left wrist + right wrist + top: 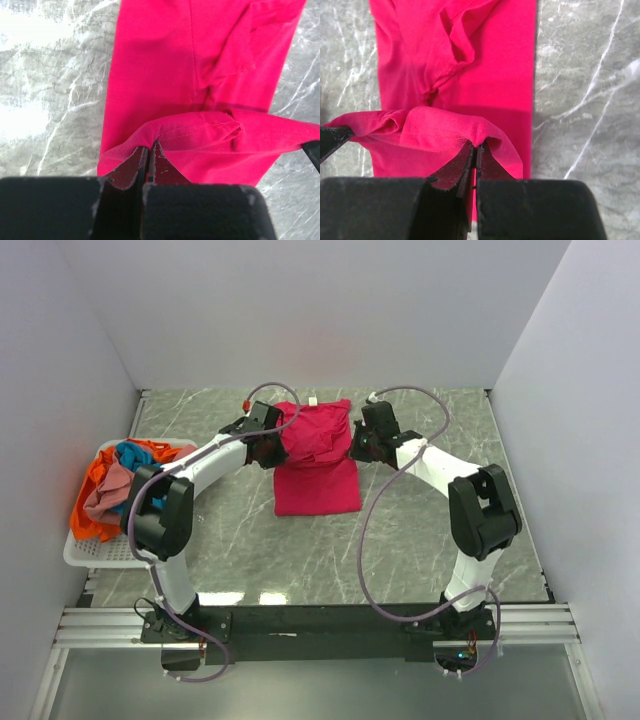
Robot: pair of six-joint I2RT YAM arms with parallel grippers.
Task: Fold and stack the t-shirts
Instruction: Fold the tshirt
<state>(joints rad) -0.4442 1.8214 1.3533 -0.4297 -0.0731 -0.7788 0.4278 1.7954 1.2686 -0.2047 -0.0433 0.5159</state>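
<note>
A magenta-pink t-shirt (318,472) lies lengthwise on the marble table, an edge across its middle lifted off the surface. My left gripper (268,447) is shut on the left corner of that lifted edge (150,141). My right gripper (360,445) is shut on the right corner (476,142). The hem hangs slack between the two grippers, above the flat part of the shirt (155,60) (490,75). Orange, teal-blue and dusty pink t-shirts (112,488) sit bunched in the basket at the left.
The white slatted basket (82,555) stands at the table's left edge. White walls enclose the back and both sides. Purple cables loop over both arms. Bare marble (300,555) lies in front of the shirt.
</note>
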